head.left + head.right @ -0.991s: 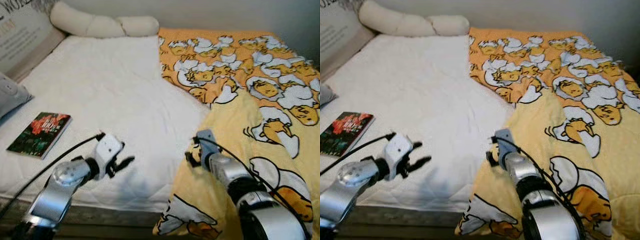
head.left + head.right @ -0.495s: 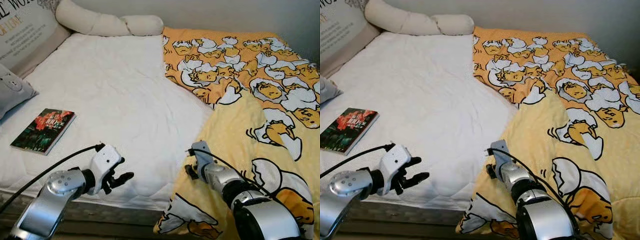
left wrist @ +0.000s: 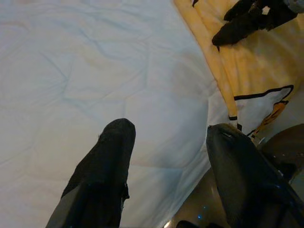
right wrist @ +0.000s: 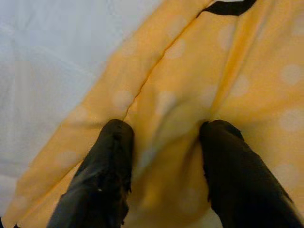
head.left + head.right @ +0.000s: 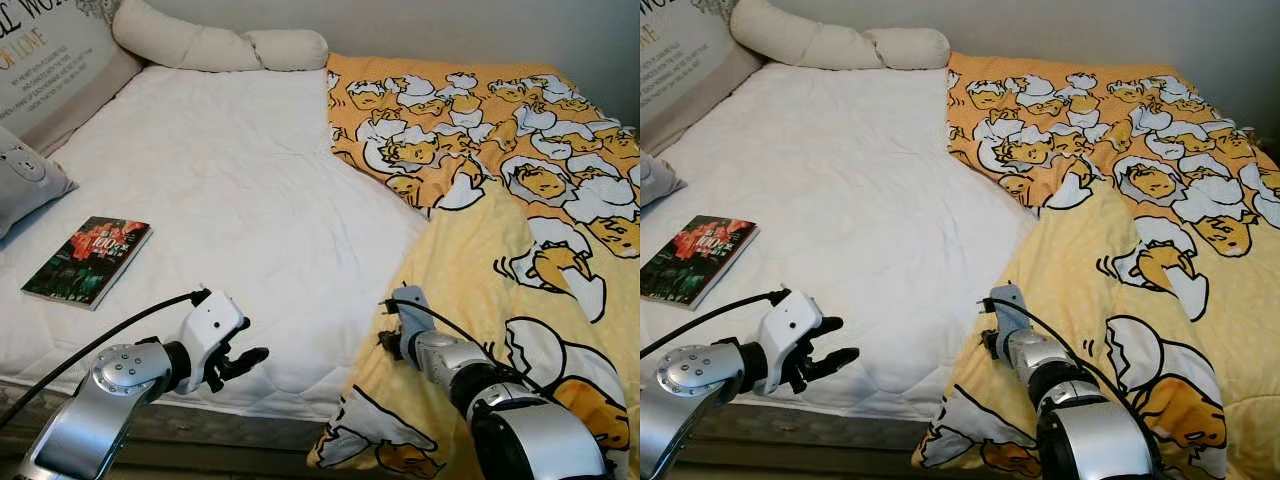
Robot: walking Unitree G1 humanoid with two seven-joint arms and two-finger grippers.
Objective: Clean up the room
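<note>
While left gripper [image 5: 243, 358] hovers, right gripper [image 4: 164, 133] straddles blanket [image 5: 470, 250].

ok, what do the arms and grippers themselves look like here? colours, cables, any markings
Both arms are silver metal with round joint housings. The left gripper has a white wrist block and two long black fingers; a black cable loops back from that block along the arm. The right gripper has the same black fingers, a grey wrist and a thin black cable. No markings are legible.
</note>
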